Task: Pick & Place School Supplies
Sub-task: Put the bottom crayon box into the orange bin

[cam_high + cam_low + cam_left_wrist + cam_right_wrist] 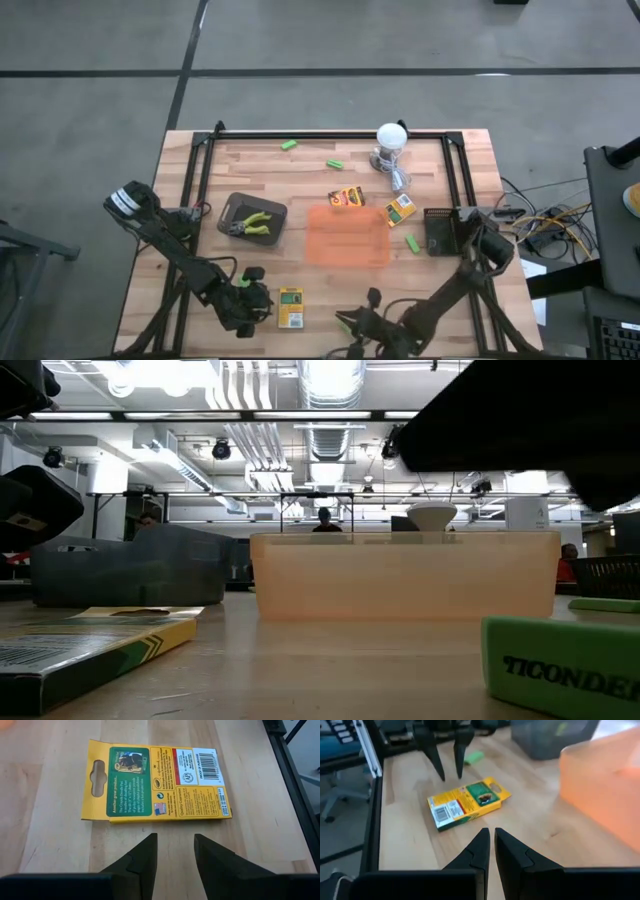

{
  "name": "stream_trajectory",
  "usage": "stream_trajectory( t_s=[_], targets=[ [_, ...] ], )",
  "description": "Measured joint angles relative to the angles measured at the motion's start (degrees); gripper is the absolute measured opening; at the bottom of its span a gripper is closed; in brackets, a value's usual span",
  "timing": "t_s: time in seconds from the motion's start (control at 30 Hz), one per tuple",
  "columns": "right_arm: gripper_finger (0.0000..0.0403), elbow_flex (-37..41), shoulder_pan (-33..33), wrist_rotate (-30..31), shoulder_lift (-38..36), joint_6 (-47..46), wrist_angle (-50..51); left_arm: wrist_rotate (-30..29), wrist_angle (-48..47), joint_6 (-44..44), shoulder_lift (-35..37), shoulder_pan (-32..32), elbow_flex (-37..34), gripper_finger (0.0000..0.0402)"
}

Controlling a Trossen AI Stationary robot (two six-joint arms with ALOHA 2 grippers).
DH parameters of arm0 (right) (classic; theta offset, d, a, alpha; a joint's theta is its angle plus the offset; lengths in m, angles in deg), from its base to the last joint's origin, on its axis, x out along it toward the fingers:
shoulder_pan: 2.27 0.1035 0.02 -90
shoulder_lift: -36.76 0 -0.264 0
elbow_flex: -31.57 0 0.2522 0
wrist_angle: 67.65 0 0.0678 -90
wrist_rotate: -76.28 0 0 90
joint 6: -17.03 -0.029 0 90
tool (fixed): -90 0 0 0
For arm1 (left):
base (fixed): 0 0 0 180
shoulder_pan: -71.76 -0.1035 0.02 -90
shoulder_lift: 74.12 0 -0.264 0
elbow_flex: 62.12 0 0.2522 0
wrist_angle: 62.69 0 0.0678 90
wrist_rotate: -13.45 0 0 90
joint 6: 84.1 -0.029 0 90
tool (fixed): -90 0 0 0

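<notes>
**Approach to a flat crayon box near the table's front edge**

As the left gripper (174, 856) hovers with its jaws parted and empty, the crayon box (157, 784) lies flat just ahead of its fingertips, back face up and long side across the gap. The right gripper (491, 846) faces the same box (468, 801) from the opposite side, its jaws nearly closed and holding nothing. The orange tray (347, 236) sits well beyond both (probably the place for the supplies). To grasp well, the left jaws likely need opening wider, or turning to span the box's narrower dimension, then lowering until the fingertips straddle its edges. A second box (347, 198) and green pieces (411, 243) lie beside the tray.
</notes>
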Motion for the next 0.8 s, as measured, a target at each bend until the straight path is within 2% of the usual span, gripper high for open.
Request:
stream_trajectory(
  t_s=[0.1, 0.27, 0.43, 0.8],
  targets=[
    [0.0027, -0.3, -1.7, -4.0, 0.3, 1.5, -0.1, 0.0, -0.5, 0.2, 0.0, 0.0, 0.0, 0.0133],
    [0.0027, -1.5, -4.3, -7.3, 0.2, 7.0, -0.3, 0.0, -3.0, 0.4, 0.0, 0.0, -0.1, 0.0133],
    [0.0027, -1.7, -6.2, -14.6, 0.3, 8.4, -0.2, -2.1, -3.5, 0.4, 0.0, -0.1, -0.3, 0.0133],
    [0.0027, -1.6, -7.9, -16.2, 0.4, 8.6, 0.4, -3.2, -3.0, -2.3, -1.9, -0.3, -0.8, 0.0133]
  ],
)
